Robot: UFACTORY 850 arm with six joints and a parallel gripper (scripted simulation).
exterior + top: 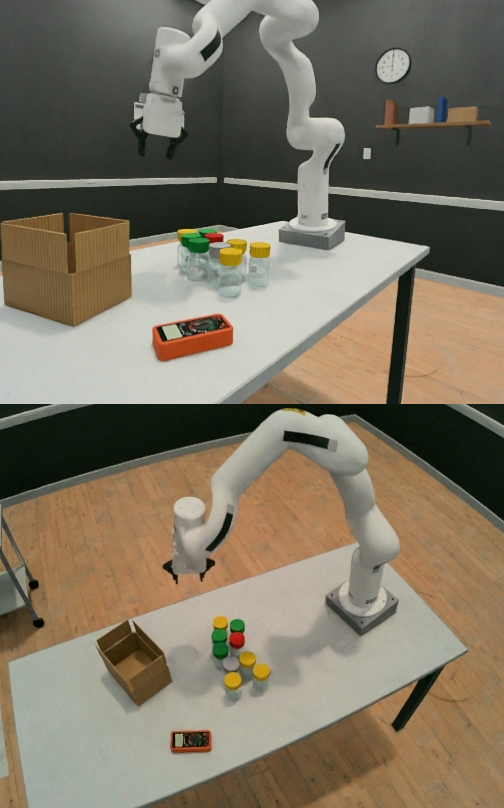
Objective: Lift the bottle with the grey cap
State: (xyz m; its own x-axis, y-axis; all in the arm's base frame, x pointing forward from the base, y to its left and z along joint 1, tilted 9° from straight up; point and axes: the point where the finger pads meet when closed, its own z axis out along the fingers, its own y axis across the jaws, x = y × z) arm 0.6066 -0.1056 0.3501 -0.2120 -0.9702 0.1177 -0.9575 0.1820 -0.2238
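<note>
Approach step: the gripper (156, 146), jaws released and empty, hangs high at 11 o'clock of the grey-cap bottle (230, 664); next, descend between tight neighbours.

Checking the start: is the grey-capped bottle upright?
Upright: the grey-capped bottle stands cap-up among the other bottles; the gripper is open, well above.

- The gripper (156, 148) hangs high, at eleven o'clock from the bottles, fingers apart and holding nothing.
- The grey-capped bottle (218, 256) stands hemmed among neighbours.
- Cardboard box (65, 270) at nine o'clock.
</note>
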